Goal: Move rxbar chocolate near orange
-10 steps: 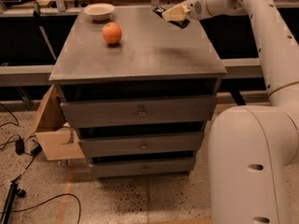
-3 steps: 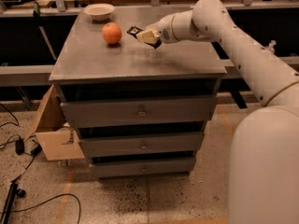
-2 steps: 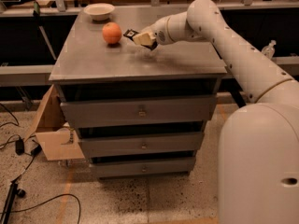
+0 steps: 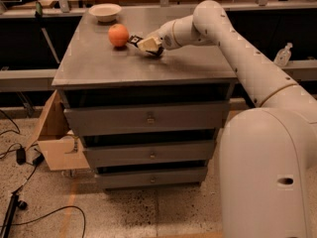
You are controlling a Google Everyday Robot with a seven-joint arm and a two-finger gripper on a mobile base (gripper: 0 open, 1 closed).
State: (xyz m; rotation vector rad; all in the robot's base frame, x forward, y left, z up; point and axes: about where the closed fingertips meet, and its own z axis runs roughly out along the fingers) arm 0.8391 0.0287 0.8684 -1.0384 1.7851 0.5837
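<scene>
The orange sits on the grey cabinet top, left of centre toward the back. My gripper is just to the right of the orange, low over the top, shut on the rxbar chocolate. The bar's black end sticks out of the fingers toward the orange, a small gap away from it. The middle of the bar is hidden by the fingers.
A shallow white bowl stands at the back left corner of the top. The cabinet has drawers below. A cardboard box and cables lie on the floor at the left. Shelving runs behind the cabinet.
My gripper has carried the black bar from the back right of the top leftward and down, ending right beside the orange. The orange and bowl have not moved.
</scene>
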